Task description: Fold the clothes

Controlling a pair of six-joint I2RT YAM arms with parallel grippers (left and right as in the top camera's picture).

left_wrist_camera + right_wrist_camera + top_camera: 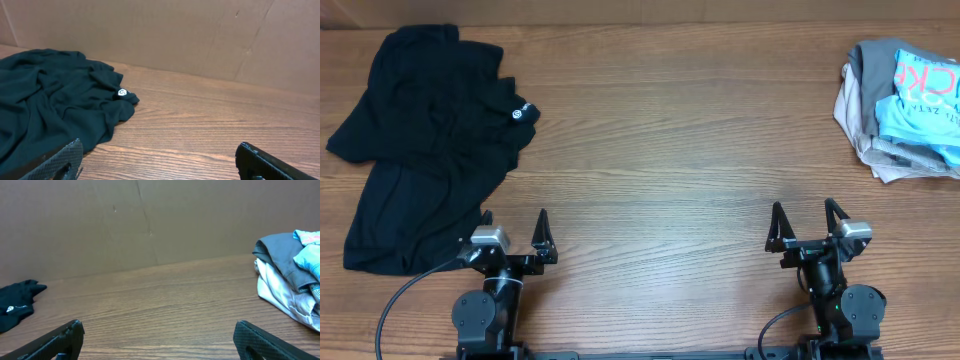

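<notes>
Overhead view: the black clothes [425, 140] lie crumpled at the far left of the wooden table [670, 150], with a small white logo [519, 112] facing up. A pale pile of clothes [905, 110] sits at the far right. Your left gripper [514, 215] is spread wide and empty, its outer finger just beside the black fabric's edge. Your right gripper [804, 206], also spread and empty, is well apart from both heaps.

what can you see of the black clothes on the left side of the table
The black clothes are a soft, matte, plain black heap, crumpled and unfolded, spread loosely on the wooden table at its left side. A small round white logo shows on a bunched part at the right edge. Nothing holds them; the open left gripper stands by their near corner, contact unclear.
</notes>
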